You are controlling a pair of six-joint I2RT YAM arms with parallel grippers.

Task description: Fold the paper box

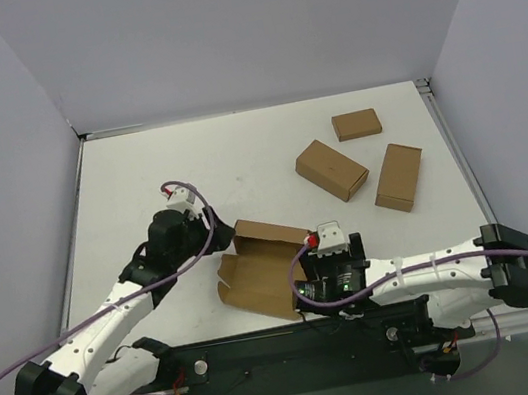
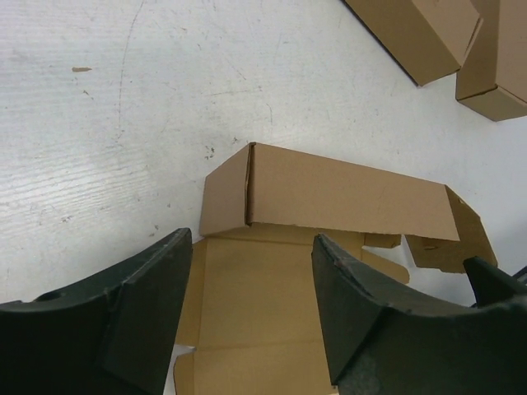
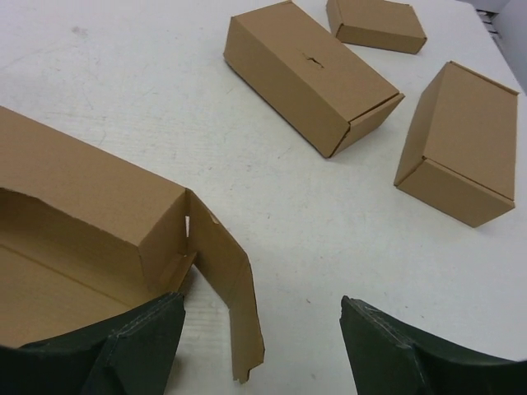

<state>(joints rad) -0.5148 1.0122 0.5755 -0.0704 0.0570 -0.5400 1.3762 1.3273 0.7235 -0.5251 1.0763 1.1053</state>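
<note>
The paper box (image 1: 262, 277) is a brown cardboard blank, partly folded, lying near the table's front middle. Its far long wall stands up and its base panel lies flat. My left gripper (image 1: 214, 240) is at the box's left end. In the left wrist view the gripper (image 2: 251, 247) is open and empty, its fingers spread over the base panel in front of the raised wall (image 2: 329, 193). My right gripper (image 1: 326, 249) is at the box's right end. In the right wrist view it (image 3: 263, 317) is open and empty beside a loose end flap (image 3: 226, 271).
Three smaller ready-made brown boxes lie at the far right: one (image 1: 331, 169), one (image 1: 356, 124) and one (image 1: 398, 176). They also show in the right wrist view (image 3: 309, 74). White walls enclose the table on three sides.
</note>
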